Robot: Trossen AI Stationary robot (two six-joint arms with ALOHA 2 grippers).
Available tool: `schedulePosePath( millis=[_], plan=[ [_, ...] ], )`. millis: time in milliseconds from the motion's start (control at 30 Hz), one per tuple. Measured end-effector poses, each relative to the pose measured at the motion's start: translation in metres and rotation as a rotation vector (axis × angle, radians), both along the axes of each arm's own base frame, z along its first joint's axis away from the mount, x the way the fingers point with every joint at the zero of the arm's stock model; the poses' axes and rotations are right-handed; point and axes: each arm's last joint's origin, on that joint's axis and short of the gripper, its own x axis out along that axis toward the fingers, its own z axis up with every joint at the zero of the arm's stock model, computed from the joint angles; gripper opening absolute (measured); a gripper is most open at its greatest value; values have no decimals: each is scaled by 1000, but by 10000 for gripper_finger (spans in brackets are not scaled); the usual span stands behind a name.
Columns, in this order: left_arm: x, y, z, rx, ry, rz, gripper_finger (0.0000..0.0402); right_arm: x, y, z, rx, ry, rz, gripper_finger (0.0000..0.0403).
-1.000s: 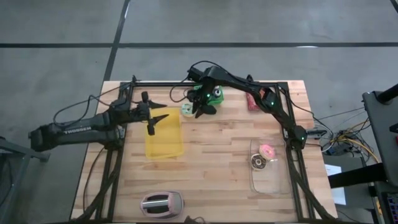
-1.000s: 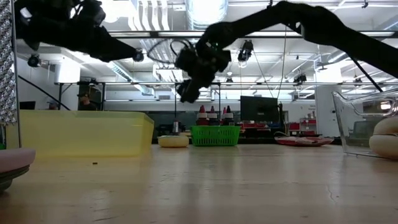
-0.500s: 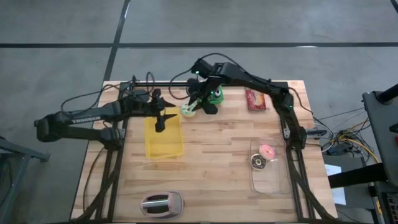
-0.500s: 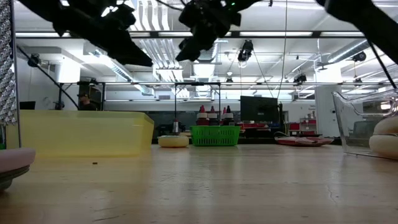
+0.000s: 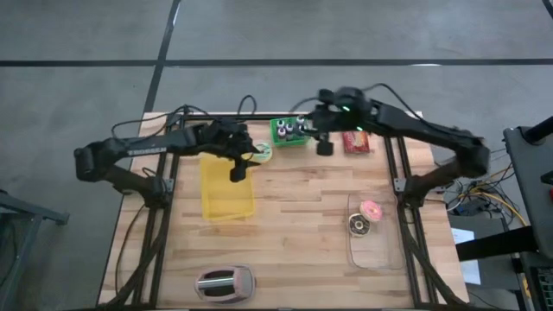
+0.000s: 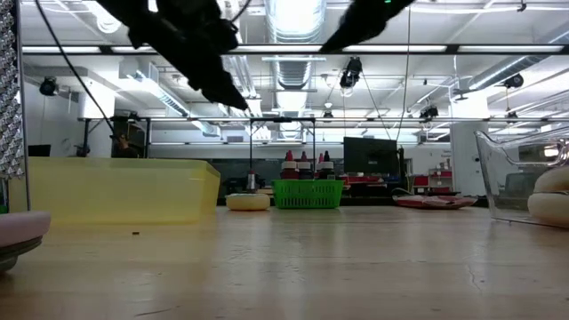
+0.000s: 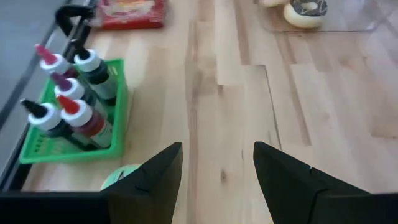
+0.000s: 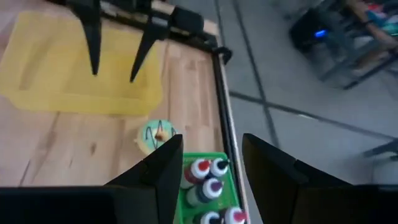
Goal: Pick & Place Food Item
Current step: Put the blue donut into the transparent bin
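Observation:
A green-frosted donut [image 5: 262,153] lies flat on the wooden table between the yellow bin [image 5: 226,187] and the green basket of bottles [image 5: 289,131]; it also shows in the right wrist view [image 8: 157,135] and the low view [image 6: 247,202]. My left gripper [image 5: 238,168] hangs open above the bin's far right corner, just short of the donut [image 7: 121,177]. My right gripper [image 5: 324,142] hangs open, high above the table, right of the basket. Neither has anything between its fingers.
A red packet [image 5: 356,140] lies at the far right. A clear container [image 5: 380,250] near the right edge holds a pink donut [image 5: 371,209] and a dark one [image 5: 357,225]. A toaster [image 5: 225,282] stands at the near edge. Bare wood lies mid-table.
My right gripper has risen from beside the donut and basket and drawn back toward the table's right, tipping from pointing down to nearer level. My left gripper has gone toward the table's right, along the bin's far end toward the donut. The donut has stayed put.

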Motion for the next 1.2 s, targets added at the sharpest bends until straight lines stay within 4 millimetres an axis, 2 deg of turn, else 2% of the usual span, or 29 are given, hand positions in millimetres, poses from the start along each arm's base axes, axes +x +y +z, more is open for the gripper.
schedulePosePath(
  millis=[233,433,633,800,1067,1200],
  plan=[
    [37,15,-7,-23,118,-26,206,-62,35,-15,32,-77,-96,193],
    [65,27,-20,-87,280,-21,233,-89,60,-31,35,-94,-70,231],
    [88,41,-36,-46,494,95,251,-100,74,-39,27,-102,-35,248],
    [101,51,-49,-40,575,150,252,-103,85,-39,36,-107,5,249],
    [103,58,-77,-53,680,181,253,-103,94,-42,-10,-74,1,249],
    [104,61,-82,-26,700,203,252,-102,94,-42,-16,-71,0,245]
  ],
)
